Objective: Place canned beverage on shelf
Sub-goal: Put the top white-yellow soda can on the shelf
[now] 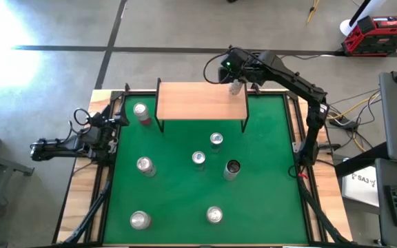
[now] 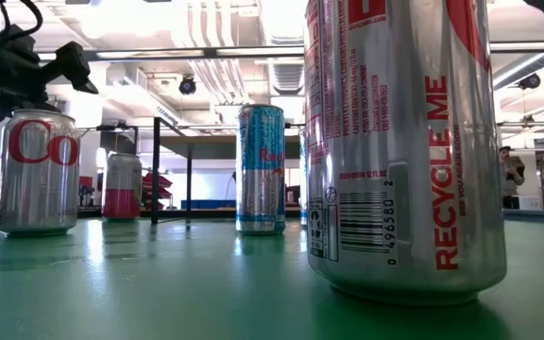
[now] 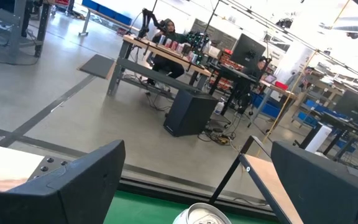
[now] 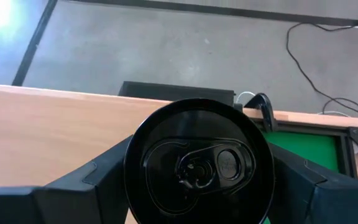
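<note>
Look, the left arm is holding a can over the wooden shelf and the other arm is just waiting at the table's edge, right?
Not quite: it is the right gripper that holds the can over the shelf, as the high view shows. The left gripper is the one waiting at the table's edge, open and empty.

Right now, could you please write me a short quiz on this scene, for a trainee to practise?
1. True or false: the right gripper holds a black-topped can over the wooden shelf.
2. Which gripper stands open and empty at the table's left edge?
3. In the high view, how many cans stand on the green mat, the held one not counted? A five, B seven, C nine.

Key: 1 true. 2 the left gripper. 3 B.
</note>
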